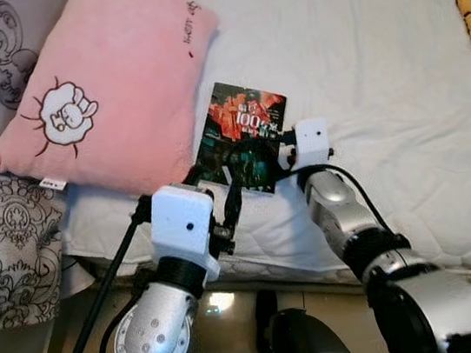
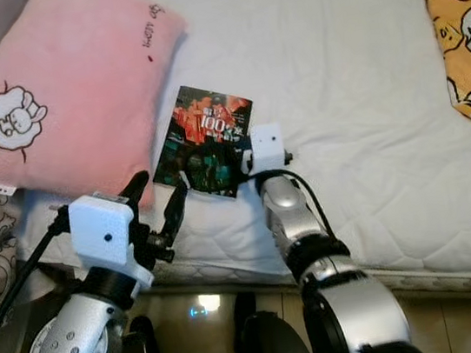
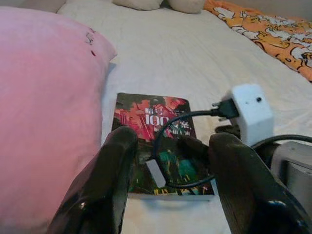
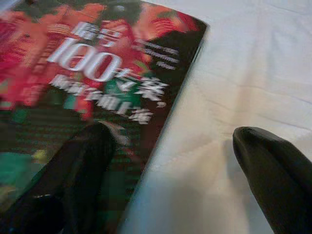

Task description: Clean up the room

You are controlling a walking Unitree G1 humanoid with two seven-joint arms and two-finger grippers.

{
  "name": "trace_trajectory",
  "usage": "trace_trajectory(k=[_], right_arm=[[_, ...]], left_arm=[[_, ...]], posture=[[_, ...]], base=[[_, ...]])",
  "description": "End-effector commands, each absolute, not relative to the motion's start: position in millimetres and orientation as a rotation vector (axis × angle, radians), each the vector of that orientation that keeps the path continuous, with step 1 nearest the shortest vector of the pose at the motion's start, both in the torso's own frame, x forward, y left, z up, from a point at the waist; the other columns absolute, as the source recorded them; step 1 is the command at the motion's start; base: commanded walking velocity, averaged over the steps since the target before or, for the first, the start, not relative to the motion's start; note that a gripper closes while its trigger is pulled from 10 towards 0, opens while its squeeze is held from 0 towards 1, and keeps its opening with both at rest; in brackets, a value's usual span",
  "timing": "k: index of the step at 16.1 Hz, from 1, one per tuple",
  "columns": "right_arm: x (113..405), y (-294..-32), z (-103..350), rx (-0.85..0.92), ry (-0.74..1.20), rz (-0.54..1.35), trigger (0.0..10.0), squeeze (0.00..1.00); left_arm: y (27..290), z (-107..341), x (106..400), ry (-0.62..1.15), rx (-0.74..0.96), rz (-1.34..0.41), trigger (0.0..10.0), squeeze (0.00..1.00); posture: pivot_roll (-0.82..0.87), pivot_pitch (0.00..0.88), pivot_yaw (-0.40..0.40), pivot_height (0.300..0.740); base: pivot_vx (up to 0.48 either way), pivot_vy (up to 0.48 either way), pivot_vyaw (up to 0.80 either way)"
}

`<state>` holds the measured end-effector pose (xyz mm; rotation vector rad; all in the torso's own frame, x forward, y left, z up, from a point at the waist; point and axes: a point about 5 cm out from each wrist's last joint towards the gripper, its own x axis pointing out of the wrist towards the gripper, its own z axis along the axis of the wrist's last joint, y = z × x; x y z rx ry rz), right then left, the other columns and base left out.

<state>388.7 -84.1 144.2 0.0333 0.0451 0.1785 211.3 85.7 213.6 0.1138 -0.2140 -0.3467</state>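
Book [image 1: 241, 137] is seen lying flat on the white bed [image 1: 359, 54], just beside a pink pillow [image 1: 109, 89]. The right gripper [image 4: 170, 146] is spread over the book's right edge, one finger above the cover, one above the sheet. The left gripper [image 3: 170, 175] is held spread near the book's corner.

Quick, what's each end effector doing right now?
Left end effector: open, holding nothing.
Right end effector: open, straddling the book's edge.
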Motion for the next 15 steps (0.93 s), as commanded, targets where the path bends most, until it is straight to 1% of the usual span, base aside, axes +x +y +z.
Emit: trace_trajectory(k=[1, 4, 7, 9, 11, 12, 13, 15], right_arm=[[382.7, -73.5, 130.0, 0.039, 0.102, 0.231, 10.0, 0.00], [383.2, -55.9, 139.1, 0.026, 0.065, 0.318, 10.0, 0.00], [383.2, -54.7, 139.8, -0.003, 0.057, 0.328, 10.0, 0.00], [387.0, -70.5, 142.7, -0.152, 0.015, 0.261, 10.0, 0.00], [391.0, -83.4, 149.3, -0.221, -0.024, 0.198, 10.0, 0.00], [392.8, -88.8, 153.2, -0.216, -0.042, 0.171, 10.0, 0.00], [394.4, -99.5, 158.4, -0.202, -0.081, 0.093, 10.0, 0.00], [394.7, -109.9, 155.4, -0.157, -0.058, 0.025, 10.0, 0.00]], left_arm=[[83.5, 213.9, 206.3, -0.214, 0.110, -0.354, 10.0, 0.00], [82.2, 213.3, 207.8, -0.212, 0.114, -0.360, 10.0, 0.00], [80.5, 212.1, 208.7, -0.208, 0.113, -0.368, 10.0, 0.00], [79.8, 211.6, 209.9, -0.205, 0.111, -0.369, 10.0, 0.00], [78.7, 211.7, 209.7, -0.206, 0.107, -0.369, 10.0, 0.00], [78.4, 211.7, 209.6, -0.207, 0.105, -0.368, 10.0, 0.00], [77.8, 211.7, 210.0, -0.208, 0.101, -0.366, 10.0, 0.00], [76.7, 212.3, 210.3, -0.211, 0.097, -0.366, 10.0, 0.00]], posture=[[0.53, 0.442, -0.130, 0.740], [0.51, 0.438, -0.135, 0.740], [0.50, 0.439, -0.135, 0.740], [0.50, 0.440, -0.135, 0.740], [0.49, 0.439, -0.141, 0.740], [0.49, 0.439, -0.141, 0.740], [0.48, 0.438, -0.147, 0.740], [0.48, 0.446, -0.149, 0.740]], base=[[0.000, 0.000, 0.00], [0.000, 0.000, 0.00], [0.000, 0.000, 0.00], [0.000, 0.000, 0.00], [0.000, 0.000, 0.00], [0.000, 0.000, 0.00], [0.000, 0.000, 0.00], [0.000, 0.000, 0.00]])
